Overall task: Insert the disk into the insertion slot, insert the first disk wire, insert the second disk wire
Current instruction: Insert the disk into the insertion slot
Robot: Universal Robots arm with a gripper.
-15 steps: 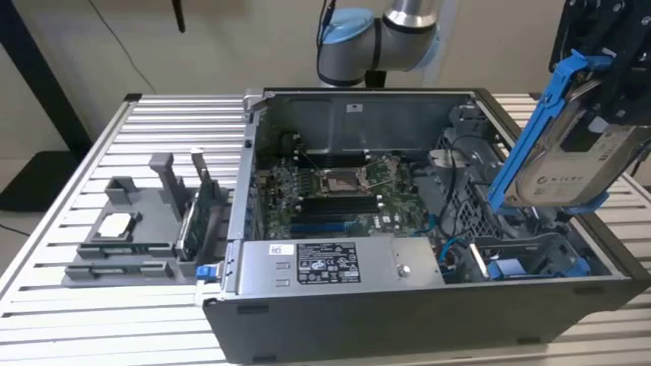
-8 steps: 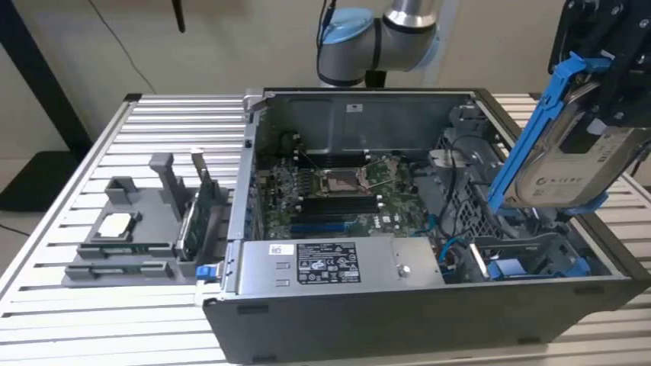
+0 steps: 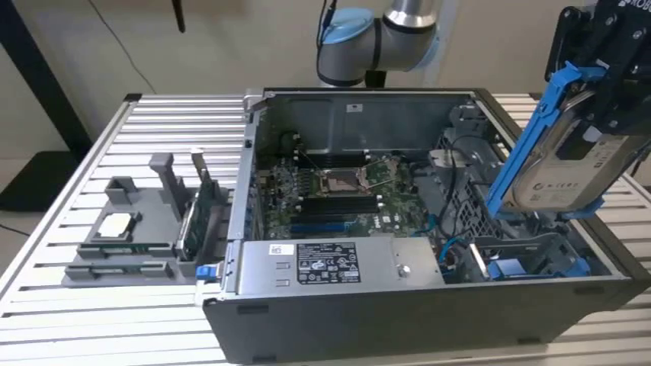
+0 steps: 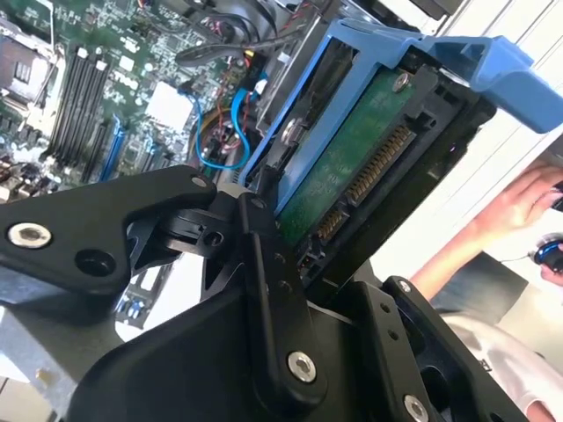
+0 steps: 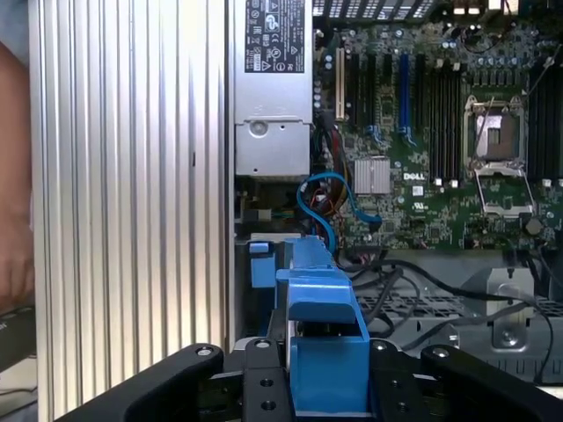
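The bench (image 3: 122,137) carries the open computer case (image 3: 407,324). At the exterior view's right, the end effector (image 3: 600,110) grips the disk (image 3: 585,164), tilted on edge above the insertion slot (image 3: 529,255) in the case's near corner, not touching it. A white printed label (image 3: 553,188) shows on the disk.

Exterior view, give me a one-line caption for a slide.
Gripper holds the disk tilted above the insertion slot of the open computer case.
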